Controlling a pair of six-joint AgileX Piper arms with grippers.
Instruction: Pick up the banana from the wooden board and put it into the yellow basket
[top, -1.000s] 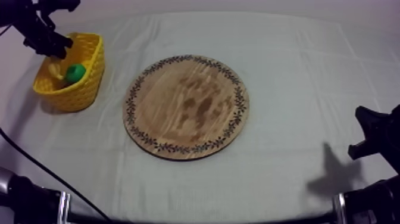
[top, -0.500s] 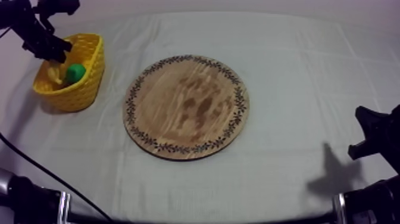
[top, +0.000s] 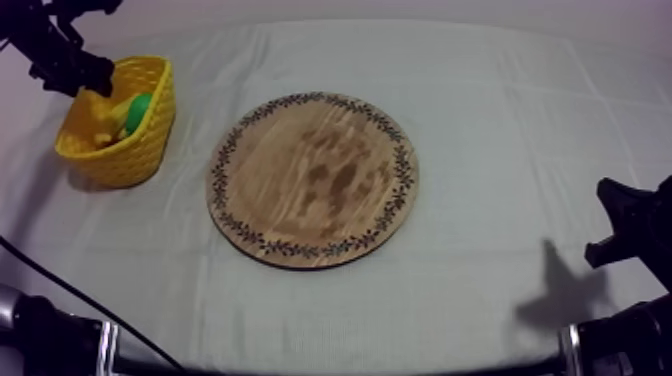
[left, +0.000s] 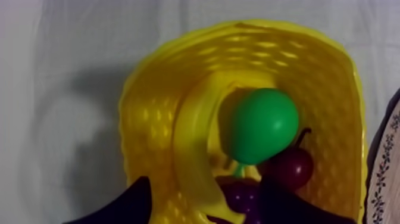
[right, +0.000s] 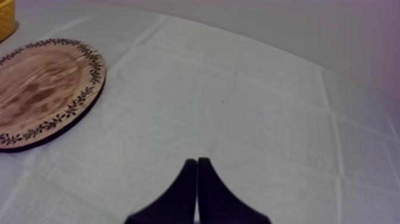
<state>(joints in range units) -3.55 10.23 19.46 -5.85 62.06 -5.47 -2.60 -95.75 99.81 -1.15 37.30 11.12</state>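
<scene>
In the left wrist view the pear (left: 262, 125) hides part of the small red fruit (left: 294, 168) and the grapes (left: 241, 196), which the edge also cuts. The banana (left: 191, 149) runs off the edge at the left gripper (left: 205, 187). The board (left: 388, 158) is cut to a sliver beside the basket (left: 321, 71).

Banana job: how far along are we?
Done: the banana lies in the yellow basket beside the pear, and the wooden board carries nothing. In hand: nothing; the left gripper hangs open over the basket. Left: probably only drawing that arm away. The right gripper is shut, over the cloth.
</scene>
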